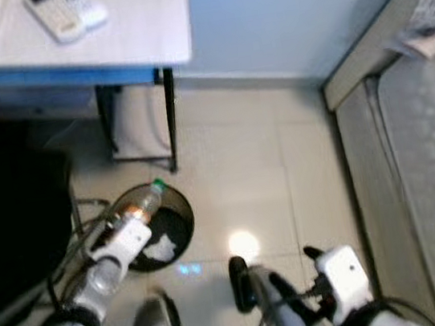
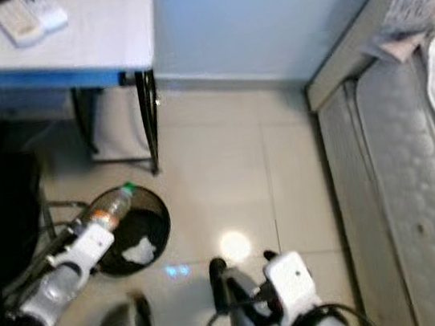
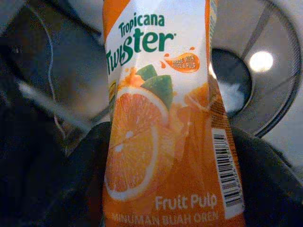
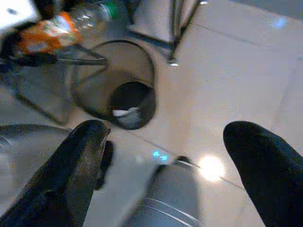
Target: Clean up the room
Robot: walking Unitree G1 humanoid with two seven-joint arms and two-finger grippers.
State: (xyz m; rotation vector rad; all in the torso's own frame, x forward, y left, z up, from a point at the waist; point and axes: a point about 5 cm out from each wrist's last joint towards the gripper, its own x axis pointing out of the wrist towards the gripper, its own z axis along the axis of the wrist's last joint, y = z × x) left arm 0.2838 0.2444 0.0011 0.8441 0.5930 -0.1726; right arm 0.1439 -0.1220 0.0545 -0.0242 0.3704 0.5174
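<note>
My left gripper [image 1: 132, 217] is shut on a plastic drink bottle [image 1: 144, 202] with an orange Tropicana Twister label [image 3: 161, 123] and a green cap. It holds the bottle over the rim of a black wire-mesh waste bin [image 1: 176, 227] on the tiled floor. White crumpled paper [image 1: 161, 250] lies in the bin's bottom. My right gripper [image 4: 170, 161] is open, low near my body, its black fingers [image 4: 80, 156] spread wide with nothing between them; the bin [image 4: 128, 90] lies ahead of it.
A white desk [image 1: 143, 35] with black legs stands at the far left, with remote controls [image 1: 59, 15] on top. A dark chair [image 1: 15, 224] is at the left. A bed with a quilted mattress [image 1: 431, 181] runs along the right. Bare tiles lie between.
</note>
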